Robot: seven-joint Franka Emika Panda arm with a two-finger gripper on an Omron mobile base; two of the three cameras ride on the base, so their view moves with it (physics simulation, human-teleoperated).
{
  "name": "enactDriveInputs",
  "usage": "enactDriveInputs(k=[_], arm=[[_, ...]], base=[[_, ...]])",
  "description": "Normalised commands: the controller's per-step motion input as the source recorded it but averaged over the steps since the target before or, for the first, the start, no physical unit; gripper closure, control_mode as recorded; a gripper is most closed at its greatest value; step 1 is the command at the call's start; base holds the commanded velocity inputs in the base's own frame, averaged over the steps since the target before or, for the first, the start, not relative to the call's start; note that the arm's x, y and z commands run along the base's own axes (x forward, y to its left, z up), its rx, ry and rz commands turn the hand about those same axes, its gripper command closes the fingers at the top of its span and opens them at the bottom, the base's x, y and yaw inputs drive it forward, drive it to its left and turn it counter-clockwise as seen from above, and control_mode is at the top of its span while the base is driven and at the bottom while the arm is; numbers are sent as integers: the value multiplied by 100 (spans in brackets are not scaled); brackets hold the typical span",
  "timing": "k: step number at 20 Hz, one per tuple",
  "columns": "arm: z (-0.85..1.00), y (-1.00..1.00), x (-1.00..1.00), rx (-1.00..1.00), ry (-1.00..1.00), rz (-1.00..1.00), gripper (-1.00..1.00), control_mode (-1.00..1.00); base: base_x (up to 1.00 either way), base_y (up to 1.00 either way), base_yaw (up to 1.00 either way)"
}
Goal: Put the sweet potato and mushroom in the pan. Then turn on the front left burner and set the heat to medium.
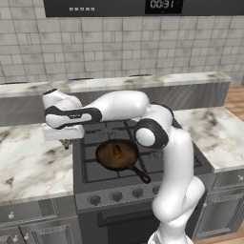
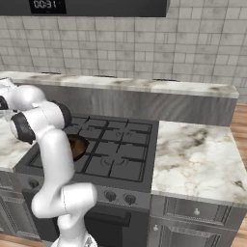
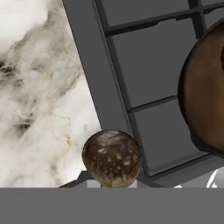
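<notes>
Hanging low over the seam between the marble counter (image 1: 28,162) and the stovetop (image 1: 95,167), the gripper (image 1: 66,142) at the end of the white arm reaching leftward. Carrying the mushroom (image 3: 112,158) right at the fingers, in the hand view sitting at the bottom edge; fingertips themselves hidden behind the speckled brown cap, so cannot tell how wide the jaws are standing, though appearing pinched on the mushroom. Cap facing the camera, rounded, stem hidden beneath it, so long axis running along the gripper's own line.

Resting on the front left burner (image 1: 102,164), the pan (image 1: 117,155), handle pointing toward the front right of the stove. Lying inside the pan near its middle, the sweet potato (image 1: 116,151), too small to tell its long axis.

Counting: one mushroom, one sweet potato, one pan.
</notes>
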Motion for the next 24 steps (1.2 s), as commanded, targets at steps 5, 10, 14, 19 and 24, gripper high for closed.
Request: enactDriveInputs(k=[5,10,14,19,24], arm=[[3,-100,-38,11,0,0,100,-100],[0,-100,-51,14,0,1,100,-100],[12,-100,-26,13,-3,5,100,-100],[12,-86,17,8,1,14,100,-100],[18,-34,85,0,17,22,100,-100]], base=[[0,0,0],[0,0,0],[0,0,0],[0,0,0],[0,0,0]])
